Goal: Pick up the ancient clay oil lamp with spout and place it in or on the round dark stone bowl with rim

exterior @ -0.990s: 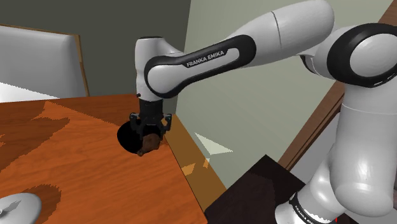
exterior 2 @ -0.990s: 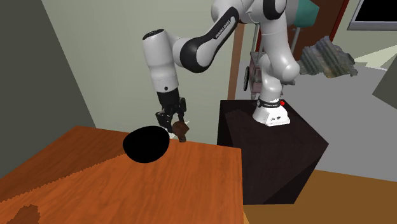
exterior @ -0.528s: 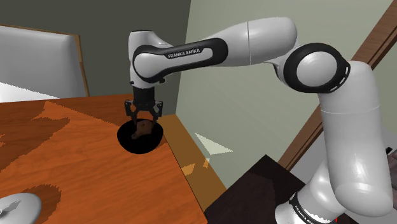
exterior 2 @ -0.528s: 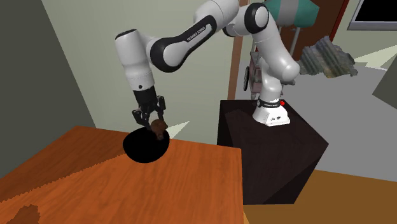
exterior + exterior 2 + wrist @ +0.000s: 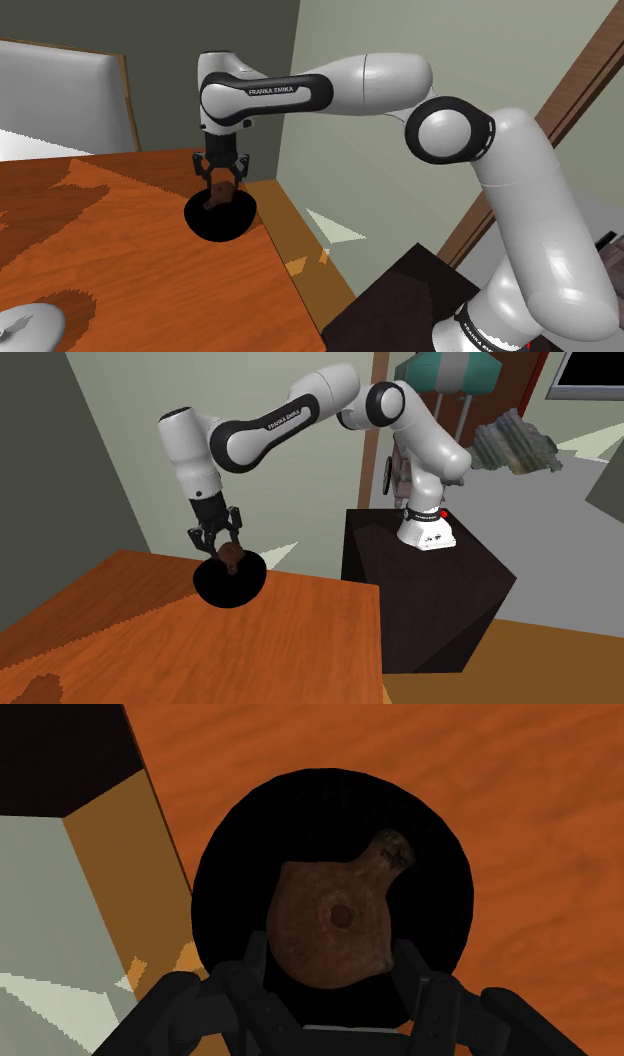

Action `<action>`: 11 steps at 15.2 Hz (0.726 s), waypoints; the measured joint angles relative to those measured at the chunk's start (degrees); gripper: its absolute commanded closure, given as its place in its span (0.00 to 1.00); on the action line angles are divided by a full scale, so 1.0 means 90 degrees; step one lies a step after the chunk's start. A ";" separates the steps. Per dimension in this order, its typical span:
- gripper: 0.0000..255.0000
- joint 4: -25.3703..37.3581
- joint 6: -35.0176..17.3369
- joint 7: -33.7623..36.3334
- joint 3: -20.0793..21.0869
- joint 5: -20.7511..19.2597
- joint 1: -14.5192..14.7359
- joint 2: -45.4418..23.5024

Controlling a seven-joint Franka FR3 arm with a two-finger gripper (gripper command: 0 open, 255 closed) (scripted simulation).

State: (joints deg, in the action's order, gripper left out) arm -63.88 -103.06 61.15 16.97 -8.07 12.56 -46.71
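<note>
Beneath the tool (image 5: 221, 180) lies an orange-brown wooden desk (image 5: 120, 260), whose edge runs just beside a round black bowl (image 5: 222, 222). Pale grey-green walls rise beyond the desk, and the dark stand (image 5: 440, 592) sits well behind the tool. The white arm (image 5: 360, 85) reaches out almost level from its stand, its wrist turned straight down over the bowl. Both fingers are clamped on the brown clay oil lamp (image 5: 335, 919), which hangs directly under the tool at the bowl's mouth, with its spout pointing away from the fingers.
</note>
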 measured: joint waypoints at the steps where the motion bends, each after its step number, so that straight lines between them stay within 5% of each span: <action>1: 1.00 -0.0026 -0.0049 0.0001 -0.0003 -0.0005 0.0001 -0.0025; 11: 1.00 -0.0316 -0.0589 -0.0005 -0.0047 -0.0056 -0.0013 -0.0280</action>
State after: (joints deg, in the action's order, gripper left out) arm -66.72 -108.36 61.10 16.55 -8.57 12.44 -49.23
